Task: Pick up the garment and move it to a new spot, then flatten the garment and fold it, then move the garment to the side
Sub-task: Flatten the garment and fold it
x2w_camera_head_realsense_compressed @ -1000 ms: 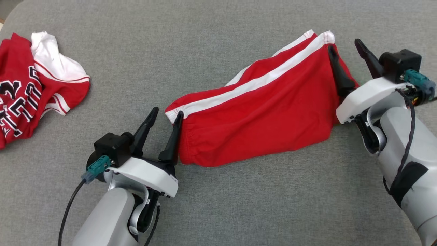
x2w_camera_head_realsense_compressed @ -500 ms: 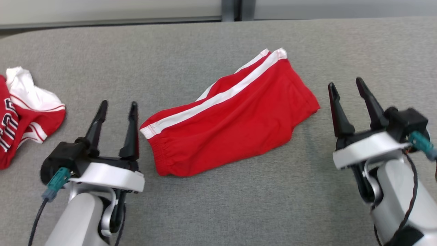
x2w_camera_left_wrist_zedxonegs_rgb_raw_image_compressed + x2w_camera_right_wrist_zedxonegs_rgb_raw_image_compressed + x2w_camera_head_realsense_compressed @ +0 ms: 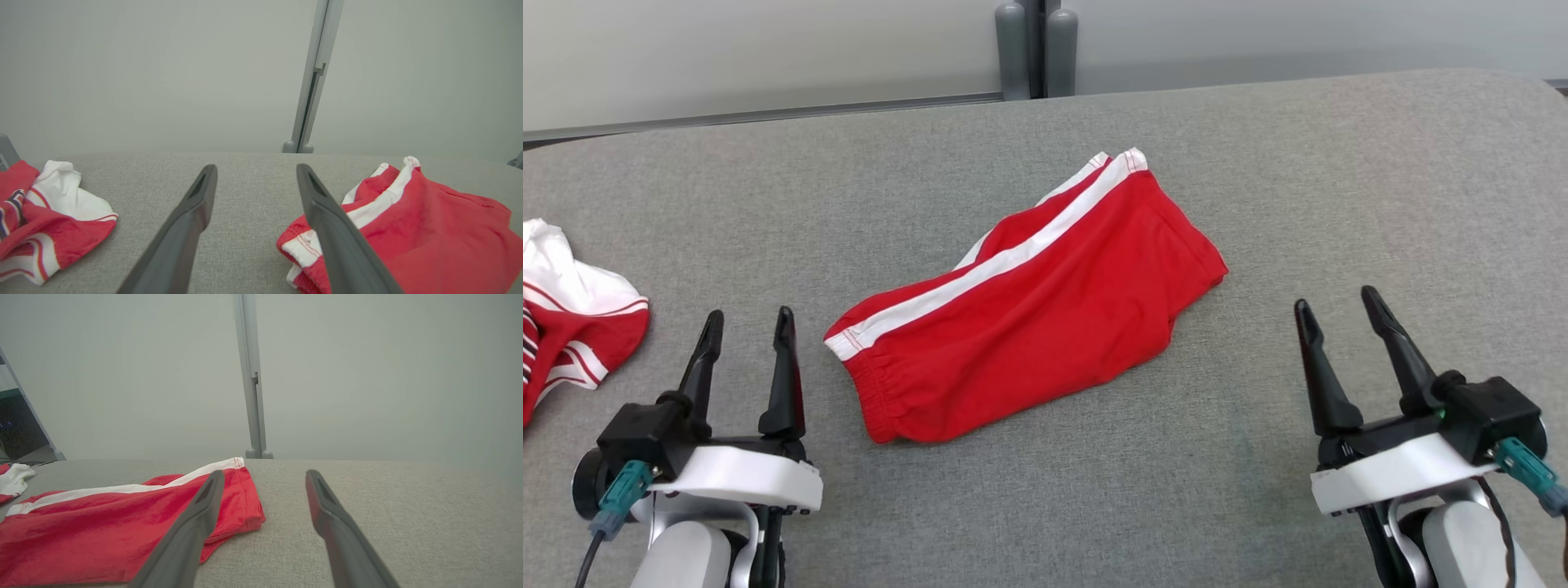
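Nearest, at near left and near right: left gripper [image 3: 750, 314] and right gripper [image 3: 1334, 299], fingers spread wide apart on both, nothing held, clear of the cloth.

Just right of the left gripper, near the middle of the grey table [image 3: 1339, 163]: red shorts [image 3: 1029, 318] with white side stripes, apparently folded over once, lying slantwise from waistband at near left to leg hems at far right.

Probably light, soft and limp; likely to sag, slip over itself and fall open if lifted by a single point. Best pinched through all layers at two places together: the gathered waistband corner at near left and the hem corner at far right. Could otherwise be slid flat across the table top instead of lifted. Judged ready for the move to the side.

Farther left, well apart from the shorts: a crumpled red-and-white shirt [image 3: 580, 327].

Past the far edge: a grey post [image 3: 1036, 49] before a pale wall.
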You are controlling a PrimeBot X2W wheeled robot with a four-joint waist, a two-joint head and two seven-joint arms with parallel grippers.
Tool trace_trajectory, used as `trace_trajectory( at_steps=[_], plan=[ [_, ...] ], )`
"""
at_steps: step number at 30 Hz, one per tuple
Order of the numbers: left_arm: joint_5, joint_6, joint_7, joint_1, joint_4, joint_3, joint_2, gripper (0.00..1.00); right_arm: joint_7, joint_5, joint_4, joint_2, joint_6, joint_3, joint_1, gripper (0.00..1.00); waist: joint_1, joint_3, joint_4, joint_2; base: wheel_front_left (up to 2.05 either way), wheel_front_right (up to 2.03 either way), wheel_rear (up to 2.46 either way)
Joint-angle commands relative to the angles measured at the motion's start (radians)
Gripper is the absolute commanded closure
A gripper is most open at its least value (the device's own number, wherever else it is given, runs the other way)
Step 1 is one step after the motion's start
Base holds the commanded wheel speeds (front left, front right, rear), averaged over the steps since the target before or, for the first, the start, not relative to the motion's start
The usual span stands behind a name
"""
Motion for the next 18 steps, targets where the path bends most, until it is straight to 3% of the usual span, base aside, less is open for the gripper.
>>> trace_trajectory(
  at_steps=[1,18],
  plan=[
    [0.011,-0.007,-0.001,0.011,0.0,0.018,-0.003,0.0,0.013,-0.007,-0.028,0.005,0.0,-0.01,0.023,0.0,0.0,-0.003,-0.004,0.0,0.0,0.0,0.0],
    [0.067,-0.06,-0.001,0.01,0.025,0.068,-0.05,0.0,0.061,-0.022,-0.11,0.017,0.0,-0.048,0.054,0.0,0.0,0.002,0.006,0.0,0.0,0.0,0.0]
  ],
)
